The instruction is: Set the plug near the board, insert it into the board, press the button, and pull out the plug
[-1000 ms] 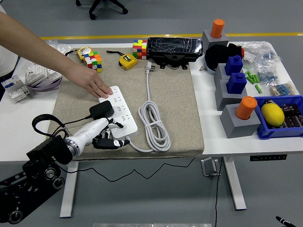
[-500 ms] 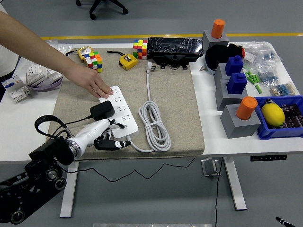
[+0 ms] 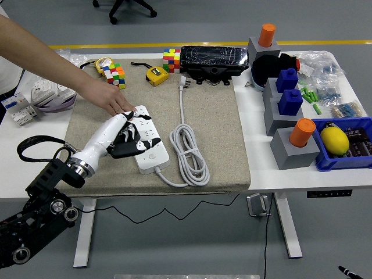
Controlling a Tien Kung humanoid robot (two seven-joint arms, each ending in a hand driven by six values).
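Observation:
A white power strip (image 3: 152, 152) lies on the beige mat (image 3: 221, 133), left of centre. My left hand (image 3: 129, 132) reaches in from the lower left and rests over the strip's middle. Its fingers are curled on a black plug (image 3: 123, 151) at the strip's left side. I cannot tell whether the plug sits in a socket. The plug's black cable (image 3: 35, 142) loops off to the left. A person's hand (image 3: 110, 100) comes from the upper left and presses down on the strip's far end. The right arm is out of view.
The strip's own white cord (image 3: 189, 148) lies coiled to its right. Colour cubes (image 3: 170, 59), a yellow tape measure (image 3: 156, 75) and a black case (image 3: 214, 58) stand at the back. Grey blocks with orange caps (image 3: 295, 145) and a blue bin (image 3: 360, 160) fill the right side.
My left hand has moved up and away from the table's near edge onto the power strip. The person's hand stays on the strip's far end.

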